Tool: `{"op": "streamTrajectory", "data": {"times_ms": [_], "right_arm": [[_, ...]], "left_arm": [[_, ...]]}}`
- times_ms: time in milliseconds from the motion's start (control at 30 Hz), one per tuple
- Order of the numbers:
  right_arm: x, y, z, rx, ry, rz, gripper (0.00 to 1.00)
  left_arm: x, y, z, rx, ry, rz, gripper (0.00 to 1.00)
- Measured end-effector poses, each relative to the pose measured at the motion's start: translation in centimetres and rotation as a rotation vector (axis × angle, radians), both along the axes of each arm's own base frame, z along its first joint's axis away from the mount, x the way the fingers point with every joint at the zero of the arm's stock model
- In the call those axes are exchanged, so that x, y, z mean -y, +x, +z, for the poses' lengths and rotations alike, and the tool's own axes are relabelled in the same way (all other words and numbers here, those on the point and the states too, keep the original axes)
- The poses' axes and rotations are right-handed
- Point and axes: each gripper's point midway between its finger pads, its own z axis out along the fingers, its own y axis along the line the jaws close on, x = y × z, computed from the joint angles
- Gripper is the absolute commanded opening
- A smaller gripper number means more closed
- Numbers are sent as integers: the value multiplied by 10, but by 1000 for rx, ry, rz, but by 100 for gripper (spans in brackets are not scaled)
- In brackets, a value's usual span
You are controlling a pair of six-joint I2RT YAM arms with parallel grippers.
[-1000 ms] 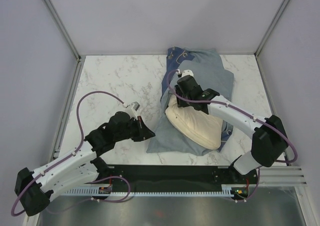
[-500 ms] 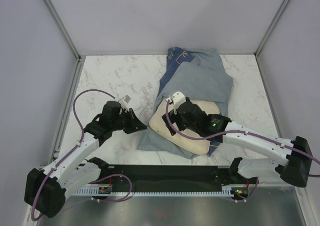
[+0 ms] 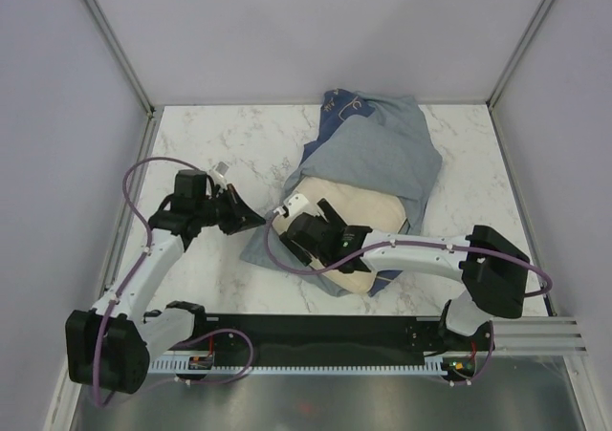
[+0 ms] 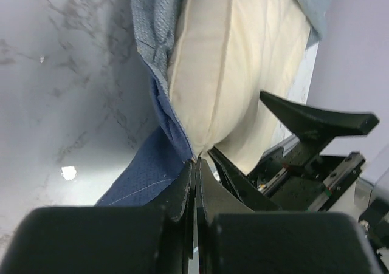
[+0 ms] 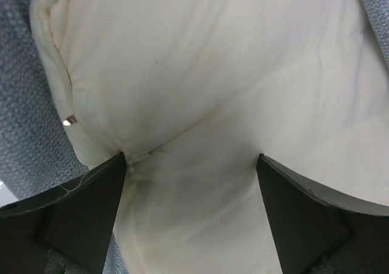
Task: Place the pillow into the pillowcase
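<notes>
The pillow (image 3: 368,209) lies half inside the pillowcase (image 3: 378,149), its near end poking out of the mouth. The right gripper (image 5: 189,160) straddles that end, jaws wide. The left gripper (image 4: 196,161) pinches the pillowcase's hem. Best to hold the hem taut while pushing deeper.

The pillowcase (image 3: 382,149) hides the far end of the pillow (image 3: 368,204).

Shows cream across the pillow (image 5: 200,104). Shows denim blue outside, paler grey-blue inside, on the pillowcase (image 3: 382,154). Runs white with grey veins over the table (image 3: 220,144).
</notes>
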Motion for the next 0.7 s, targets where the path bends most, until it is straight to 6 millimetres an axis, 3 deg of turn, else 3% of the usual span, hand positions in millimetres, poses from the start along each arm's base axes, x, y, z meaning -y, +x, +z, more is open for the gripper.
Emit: {"op": "streamTrajectory", "data": {"times_ms": [300, 500, 533, 600, 633, 667, 700], "right_arm": [[-11, -1, 5, -8, 42, 27, 98], [-15, 4, -7, -11, -36, 38, 97], [-17, 8, -10, -5, -52, 33, 95], [-24, 18, -19, 7, -97, 15, 80], [-27, 22, -23, 9, -115, 9, 65], [-28, 26, -25, 13, -128, 5, 49], [-27, 31, -26, 17, -139, -7, 26]], "left_arm": [[-32, 59, -10, -76, 69, 130, 2], [-43, 93, -15, -79, 128, 181, 2], [-44, 96, -14, -74, 135, 188, 11], [-48, 100, -12, -58, 152, 201, 35], [-49, 102, -10, -44, 157, 202, 59], [-51, 105, -8, -26, 169, 209, 65], [-53, 107, -5, -10, 172, 219, 69]]}}
